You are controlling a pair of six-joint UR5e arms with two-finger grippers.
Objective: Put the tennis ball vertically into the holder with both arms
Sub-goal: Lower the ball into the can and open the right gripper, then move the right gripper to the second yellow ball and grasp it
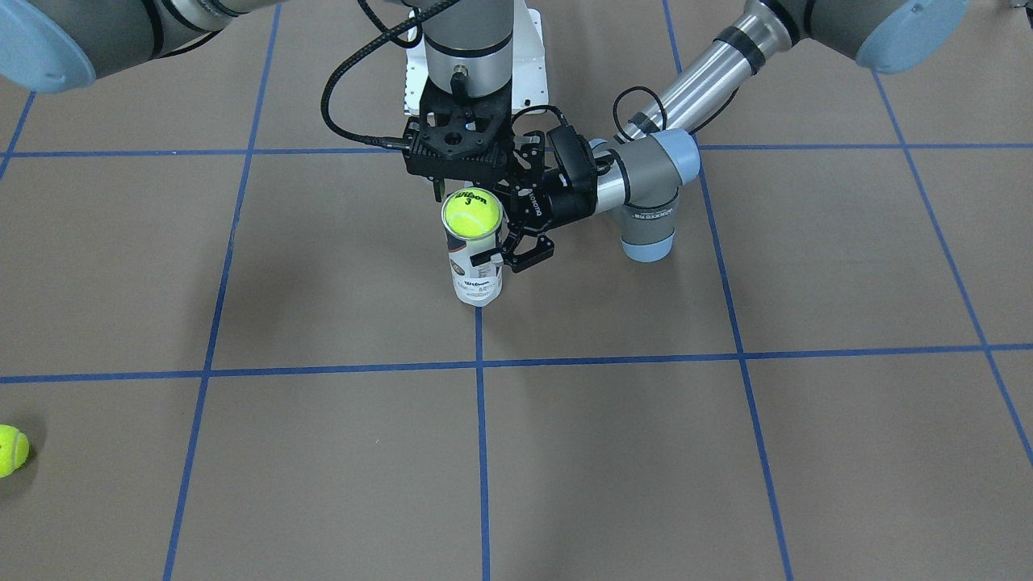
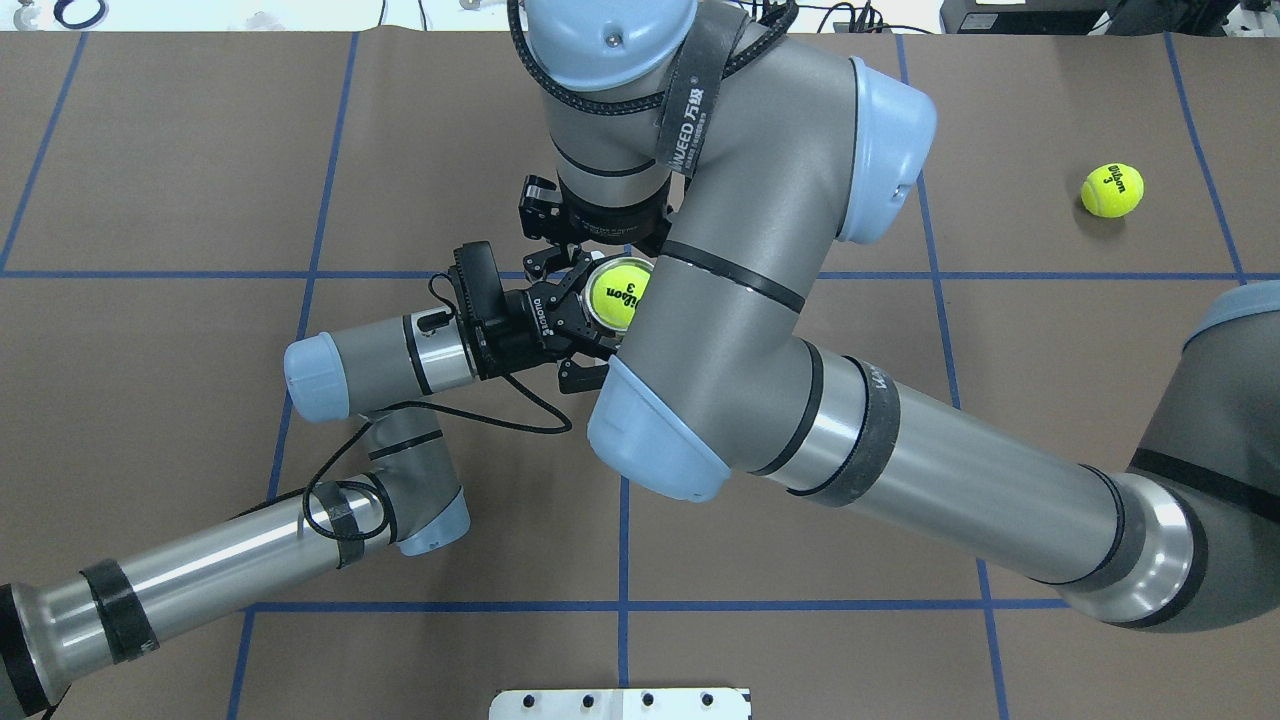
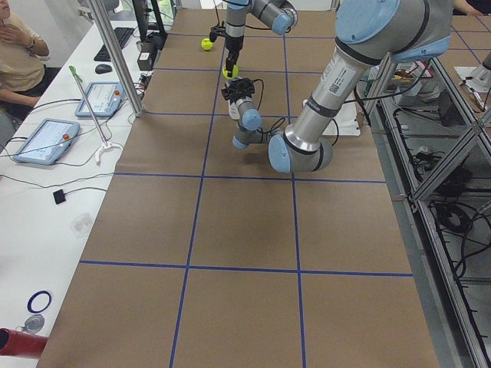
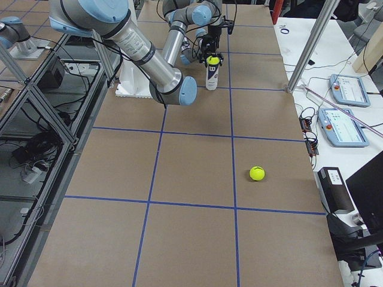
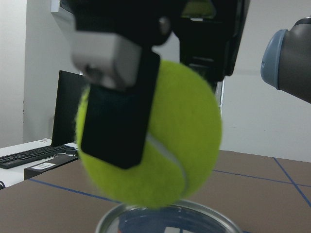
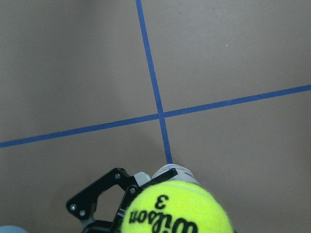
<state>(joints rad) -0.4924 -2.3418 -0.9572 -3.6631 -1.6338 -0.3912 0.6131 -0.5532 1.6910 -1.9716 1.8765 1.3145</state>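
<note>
The holder (image 1: 478, 278) stands upright at the table's middle, mouth up. My left gripper (image 1: 507, 246) reaches in level from the side and is open around its upper part. My right gripper (image 1: 468, 192) points straight down and is letting go of the tennis ball (image 1: 470, 215), print side up. In the left wrist view the ball (image 5: 165, 145) hangs with its underside level with the can's metal rim (image 5: 165, 219), a black finger (image 5: 116, 116) of the right gripper at its side. In the right wrist view the ball (image 6: 175, 209) covers most of the holder (image 6: 170, 173).
A second tennis ball (image 2: 1112, 190) lies loose far to my right (image 1: 10, 450). The white bolted pedestal (image 1: 533, 56) sits behind the holder. My right arm's wrist (image 2: 760, 300) hangs over the table's middle. Blue tape lines grid the brown table.
</note>
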